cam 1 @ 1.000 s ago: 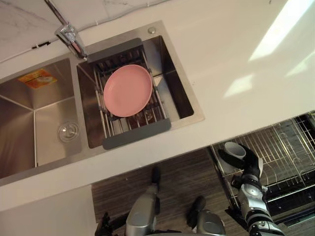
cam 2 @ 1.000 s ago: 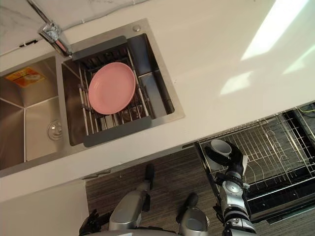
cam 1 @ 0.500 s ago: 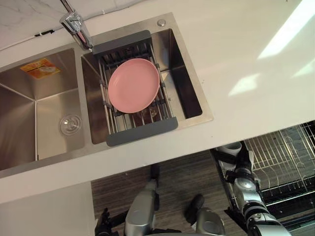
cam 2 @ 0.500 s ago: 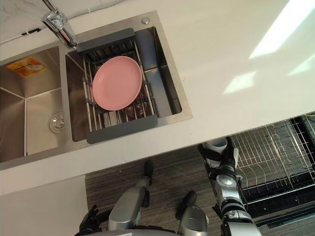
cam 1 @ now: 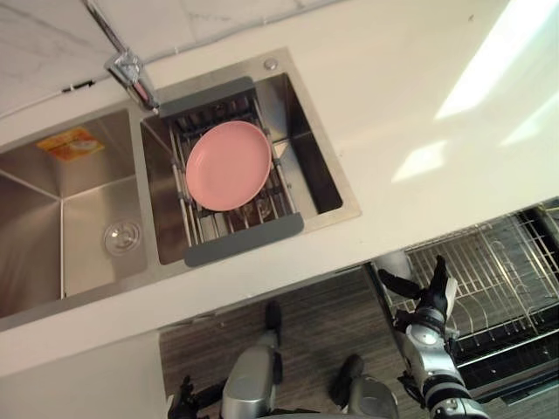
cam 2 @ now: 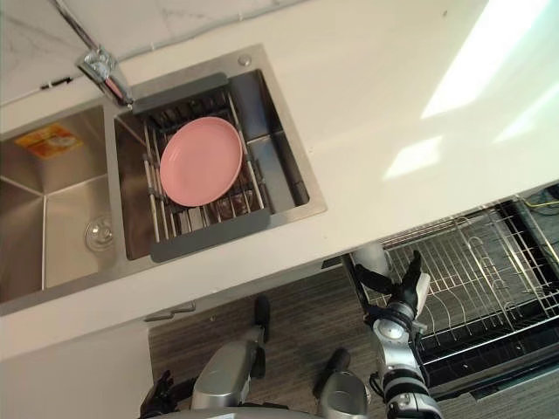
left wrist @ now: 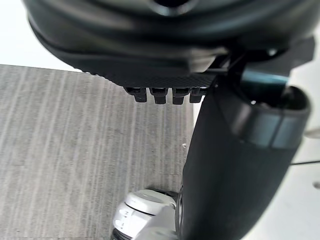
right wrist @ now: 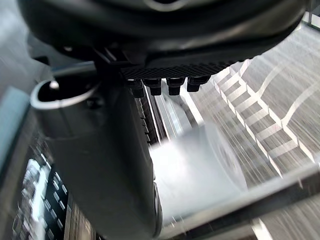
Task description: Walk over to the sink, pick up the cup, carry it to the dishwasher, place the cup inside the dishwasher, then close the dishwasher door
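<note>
Since 0.5 s ago, right hand (cam 1: 430,297) has been opened, fingers spread, off the cup (cam 1: 395,262). Cup is now left in corner of dishwasher rack (cam 1: 498,253), lower right of frame. Hand should be drawn straight back w/o clipping cup. Left hand (cam 1: 182,397) idle, lower left.

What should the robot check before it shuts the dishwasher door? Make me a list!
1. Hand not gripping the cup: the right hand is open with its fingers spread, not curled round the cup. Ok.
2. Cup inside the dishwasher: it sits in a corner of the wire rack. Ok.
3. Cup standing steady: cannot tell.
4. Right hand out of the way: it hovers over the rack, right beside the cup. Not ok.
5. Rack pushed in: it is pulled out past the counter edge. Not ok.
6. Left hand free to help: it hangs low near the floor. Ok.
</note>
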{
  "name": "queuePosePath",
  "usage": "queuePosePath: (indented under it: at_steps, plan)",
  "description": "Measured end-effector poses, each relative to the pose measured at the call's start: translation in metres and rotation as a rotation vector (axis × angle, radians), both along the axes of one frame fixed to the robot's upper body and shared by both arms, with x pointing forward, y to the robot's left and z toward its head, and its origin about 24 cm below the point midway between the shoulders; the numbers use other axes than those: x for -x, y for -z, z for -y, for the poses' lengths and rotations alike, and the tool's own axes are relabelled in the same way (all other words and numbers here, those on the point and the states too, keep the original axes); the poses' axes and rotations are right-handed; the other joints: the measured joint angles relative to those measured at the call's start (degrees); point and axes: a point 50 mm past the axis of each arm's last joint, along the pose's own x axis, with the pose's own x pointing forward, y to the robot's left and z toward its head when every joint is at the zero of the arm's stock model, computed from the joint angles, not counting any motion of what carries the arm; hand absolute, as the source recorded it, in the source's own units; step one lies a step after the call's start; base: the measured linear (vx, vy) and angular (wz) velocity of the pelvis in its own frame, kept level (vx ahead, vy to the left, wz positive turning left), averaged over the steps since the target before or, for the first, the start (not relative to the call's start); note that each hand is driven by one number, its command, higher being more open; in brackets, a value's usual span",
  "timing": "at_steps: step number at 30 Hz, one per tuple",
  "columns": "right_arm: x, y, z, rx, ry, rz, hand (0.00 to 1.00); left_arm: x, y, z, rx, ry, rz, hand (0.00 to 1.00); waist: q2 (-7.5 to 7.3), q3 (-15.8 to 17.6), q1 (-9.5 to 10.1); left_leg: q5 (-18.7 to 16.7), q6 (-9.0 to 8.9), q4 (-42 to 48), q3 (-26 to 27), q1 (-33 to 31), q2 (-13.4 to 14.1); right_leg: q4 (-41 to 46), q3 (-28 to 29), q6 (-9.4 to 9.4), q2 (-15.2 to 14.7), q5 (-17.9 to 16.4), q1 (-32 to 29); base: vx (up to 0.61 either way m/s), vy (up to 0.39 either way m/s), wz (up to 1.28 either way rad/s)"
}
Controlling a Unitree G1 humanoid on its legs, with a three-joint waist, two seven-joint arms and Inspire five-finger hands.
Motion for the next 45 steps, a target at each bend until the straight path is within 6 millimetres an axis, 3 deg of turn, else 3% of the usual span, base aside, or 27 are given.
queuePosePath:
  at_steps: [6, 11, 14, 16, 17, 21, 25, 26, 27, 29, 30, 32, 35, 37, 39, 41, 44, 45]
  plan:
    - [0.023, 0.001, -0.006, -0.044, 0.022, 0.026, 1.0, 0.008, 0.001, -0.003, -0.024, -0.041, -0.041, 1.0, -1.88, -2.6, -1.62, -1.0, 0.41, 0.0, 3.5, 2.4, 1.0, -3.0, 3.4, -0.27, 1.2, 1.8, 1.2, 0.01, -0.027, -0.35]
    - [0.026, -0.015, -0.02, -0.17, 0.057, 0.167, 1.0, 0.012, 0.002, -0.002, -0.027, -0.054, -0.069, 1.0, -1.94, -4.8, -2.42, -1.6, 0.4, 0.0, 5.5, 4.1, 1.6, -4.2, 5.6, -0.47, 1.9, 2.6, 2.0, 0.0, -0.015, -0.24]
    - [0.014, -0.055, -0.03, -0.249, 0.09, 0.421, 1.0, 0.016, 0.003, -0.001, -0.024, -0.074, -0.082, 1.0, -1.79, -5.1, -2.76, -1.6, 0.36, 0.0, 6.8, 4.8, 2.1, -4.8, 6.8, -0.79, 2.4, 3.1, 2.1, -0.03, -0.011, -0.22]
    - [0.007, -0.097, -0.03, -0.239, 0.098, 0.661, 1.0, 0.023, 0.003, 0.0, -0.015, -0.128, -0.09, 1.0, -1.82, -6.1, -2.87, -2.2, 0.08, 0.0, 7.7, 5.2, 2.5, -6.0, 7.8, -1.05, 2.8, 3.8, 2.3, -0.01, -0.006, -0.24]
    - [0.005, -0.108, -0.029, -0.234, 0.101, 0.723, 1.0, 0.024, 0.004, 0.0, -0.014, -0.137, -0.092, 1.0, -1.83, -6.2, -2.94, -2.2, 0.11, 0.0, 8.0, 5.3, 2.5, -6.2, 8.1, -1.1, 2.9, 3.9, 2.4, 0.01, -0.007, -0.19]
    - [0.014, -0.174, -0.019, -0.182, 0.113, 1.12, 1.0, 0.03, 0.004, 0.001, -0.011, -0.182, -0.101, 1.0, -1.68, -7.0, -3.6, -2.1, 0.24, 0.1, 7.8, 5.6, 2.2, -7.5, 7.7, -0.99, 3.1, 4.8, 3.6, 0.01, -0.003, 0.0]
    - [0.023, -0.212, -0.015, -0.077, 0.059, 1.331, 1.0, 0.037, 0.005, 0.002, -0.026, -0.144, -0.129, 1.0, -1.19, -7.6, -5.14, -1.9, 0.76, 0.3, 7.1, 5.1, 1.8, -7.9, 5.5, -0.76, 2.5, 4.9, 5.2, 0.01, 0.006, 0.29]
    - [0.025, -0.223, -0.017, -0.025, 0.028, 1.374, 1.0, 0.037, 0.005, 0.003, -0.041, -0.089, -0.149, 1.0, -0.67, -7.9, -5.78, -3.3, 2.14, 0.5, 10.3, 4.5, 2.0, -7.9, 3.7, -0.61, 2.1, 4.9, 5.7, -0.01, 0.047, 0.78]
    - [0.028, -0.235, -0.019, -0.002, -0.005, 1.429, 1.0, 0.039, 0.005, 0.0, -0.061, -0.053, -0.174, 1.0, -0.13, -8.2, -6.81, -4.7, 2.91, 2.1, 18.5, 4.4, 3.3, -8.3, 0.1, -0.2, 1.6, 5.1, 7.0, -0.01, 0.061, 1.07]
    - [0.028, -0.247, -0.022, 0.02, -0.057, 1.473, 1.0, 0.041, 0.005, -0.004, -0.072, -0.021, -0.206, 1.0, 0.44, -8.6, -8.06, -5.4, 3.33, 4.6, 24.6, 3.9, 4.6, -9.0, -3.8, 0.29, 0.7, 5.2, 8.5, 0.01, 0.094, 1.22]
    - [0.015, -0.259, -0.029, 0.029, -0.196, 1.462, 1.0, 0.048, 0.009, 0.001, -0.036, -0.031, -0.258, 1.0, 2.5, -9.9, -8.24, -5.2, 3.6, 6.8, 28.7, 3.3, 5.7, -8.8, -7.0, 1.63, -0.5, 4.9, 9.5, -0.01, 0.124, 1.01]
    - [-0.007, -0.252, -0.048, -0.044, -0.357, 1.361, 1.0, 0.059, 0.011, 0.01, 0.008, -0.05, -0.301, 1.0, 3.08, -10.3, -7.62, -4.7, 3.6, 6.1, 28.1, 3.5, 4.3, -8.5, -7.7, 2.52, -1.7, 4.9, 9.9, 0.01, 0.131, 0.52]
    - [-0.032, -0.22, -0.073, -0.225, -0.492, 1.134, 1.0, 0.057, 0.012, 0.016, 0.014, -0.001, -0.305, 1.0, 2.66, -10.1, -6.56, -2.2, 4.29, 2.0, 26.3, 3.4, 1.9, -8.5, -9.9, 3.05, -2.3, 5.0, 9.7, 0.0, 0.09, 0.42]
    - [-0.048, -0.18, -0.077, -0.377, -0.431, 0.93, 1.0, 0.048, 0.011, 0.014, -0.036, 0.097, -0.293, 1.0, 2.11, -9.9, -5.14, -0.8, 4.96, -0.4, 24.1, 3.3, 0.3, -7.5, -12.0, 3.56, -3.2, 4.7, 10.1, 0.0, 0.071, 0.52]
    - [-0.05, -0.155, -0.077, -0.468, -0.337, 0.838, 1.0, 0.045, 0.009, 0.01, -0.056, 0.121, -0.281, 1.0, 0.72, -9.4, -4.26, -0.8, 5.63, -0.4, 23.2, 3.4, -0.8, -7.2, -13.0, 3.72, -4.0, 4.5, 10.9, 0.02, 0.062, 0.32]
    - [-0.05, -0.145, -0.075, -0.507, -0.284, 0.812, 1.0, 0.043, 0.009, 0.008, -0.062, 0.118, -0.276, 1.0, -0.1, -9.0, -4.09, -1.2, 6.23, -0.4, 22.9, 3.5, -1.9, -6.5, -13.1, 3.64, -5.2, 4.5, 11.0, 0.04, 0.074, 0.17]
    - [-0.048, -0.145, -0.054, -0.493, -0.199, 0.838, 1.0, 0.041, 0.009, 0.007, -0.065, 0.129, -0.262, 1.0, -1.53, -8.7, -3.44, -3.2, 7.24, -0.4, 22.0, 4.4, -4.4, -1.1, -13.5, 1.17, -8.7, 2.2, 10.6, 0.04, 0.081, 0.23]
    - [-0.046, -0.147, -0.043, -0.472, -0.159, 0.864, 1.0, 0.04, 0.008, 0.006, -0.059, 0.135, -0.26, 1.0, -2.05, -9.0, -3.45, -3.7, 7.64, -0.4, 20.9, 4.5, -5.5, 3.0, -14.2, -1.03, -10.7, 0.9, 10.1, 0.04, 0.07, 0.42]
